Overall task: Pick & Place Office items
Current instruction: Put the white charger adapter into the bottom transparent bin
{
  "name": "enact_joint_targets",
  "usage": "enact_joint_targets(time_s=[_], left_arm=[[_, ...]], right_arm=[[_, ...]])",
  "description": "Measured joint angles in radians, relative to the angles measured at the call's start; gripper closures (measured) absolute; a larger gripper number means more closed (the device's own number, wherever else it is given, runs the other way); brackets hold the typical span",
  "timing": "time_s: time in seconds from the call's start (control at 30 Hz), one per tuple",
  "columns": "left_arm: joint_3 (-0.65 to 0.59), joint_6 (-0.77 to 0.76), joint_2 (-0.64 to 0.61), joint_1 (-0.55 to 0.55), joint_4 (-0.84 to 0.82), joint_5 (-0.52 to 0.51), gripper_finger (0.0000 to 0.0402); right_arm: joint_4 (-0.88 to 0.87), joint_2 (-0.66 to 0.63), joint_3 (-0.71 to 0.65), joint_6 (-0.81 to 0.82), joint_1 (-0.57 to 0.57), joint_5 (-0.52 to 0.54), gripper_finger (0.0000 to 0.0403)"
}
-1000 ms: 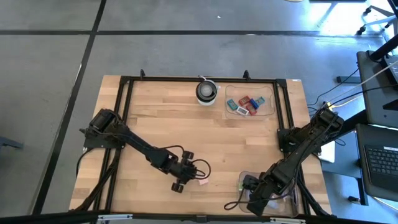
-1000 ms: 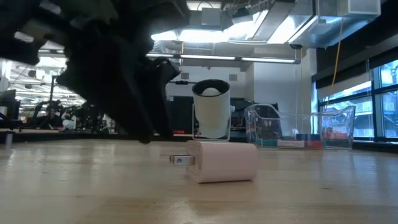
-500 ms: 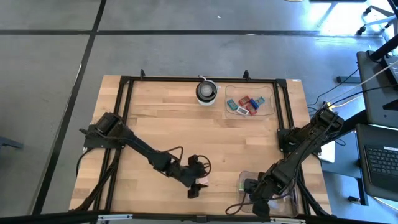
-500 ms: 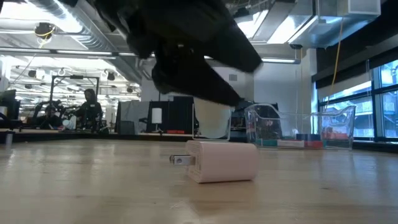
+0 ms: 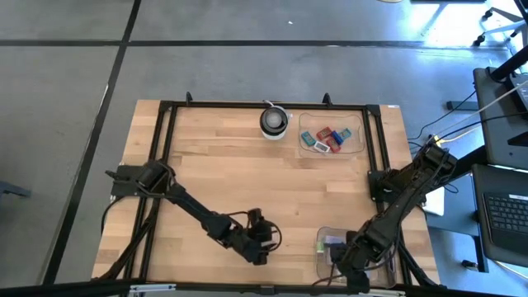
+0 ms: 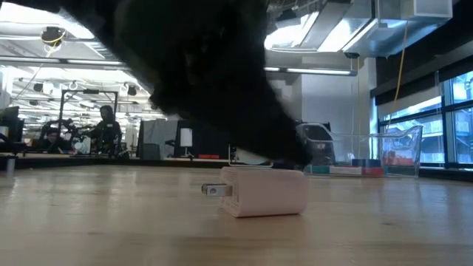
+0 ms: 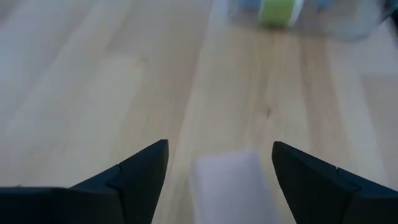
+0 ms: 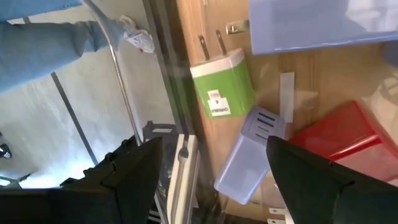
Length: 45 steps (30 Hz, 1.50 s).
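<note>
Counted on the counter (image 5: 247,177): two clear trays, far tray (image 5: 356,142) and near tray (image 5: 323,262). One round white-and-black object (image 5: 275,120). One pink plug block (image 6: 266,191). Two arms are counted. Tray contents cannot be counted exactly.

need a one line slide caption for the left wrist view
Left gripper, fingers open, poised over a pale pink plug-in charger block lying on the light wooden table.

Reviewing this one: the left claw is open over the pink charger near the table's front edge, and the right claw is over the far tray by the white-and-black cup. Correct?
One thing is wrong. The right claw is over the near tray at the table's front right, above a lavender charger, as the right wrist view shows. The far tray stands unattended. The left claw is indeed open over the pink charger.
</note>
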Motion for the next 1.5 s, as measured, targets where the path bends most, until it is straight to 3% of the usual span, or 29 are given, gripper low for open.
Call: enact_joint_targets(time_s=[0.2,0.4,0.63,0.73,0.87,1.0,1.2,1.5], left_arm=[[-0.001,-0.108,0.007,0.001,-0.100,0.119,0.0120],[-0.001,-0.111,0.034,-0.002,-0.089,0.064,0.0127],[-0.001,-0.052,0.039,0.001,-0.048,0.055,0.0201],[-0.002,-0.043,0.024,0.001,-0.050,0.049,0.0207],[0.017,-0.017,-0.014,0.002,-0.049,-0.022,0.0207],[0.067,0.108,-0.057,0.007,-0.045,-0.152,0.0207],[0.170,0.394,-0.105,0.030,-0.020,-0.420,0.0197],[0.310,0.763,-0.123,0.118,0.059,-0.548,0.0203]], right_arm=[[0.000,0.000,0.000,0.001,0.005,0.001,0.0113],[0.000,0.000,0.000,0.013,0.005,0.008,0.0113],[0.000,0.000,0.000,0.031,0.005,0.008,0.0113],[0.000,-0.008,0.000,0.076,0.005,0.006,0.0113],[-0.034,-0.046,0.000,0.128,0.005,-0.005,0.0113],[-0.093,-0.112,0.000,0.159,0.005,0.001,0.0113],[-0.131,-0.243,0.000,0.194,-0.013,0.190,0.0113],[-0.150,-0.384,0.001,0.206,-0.062,0.739,0.0113]])
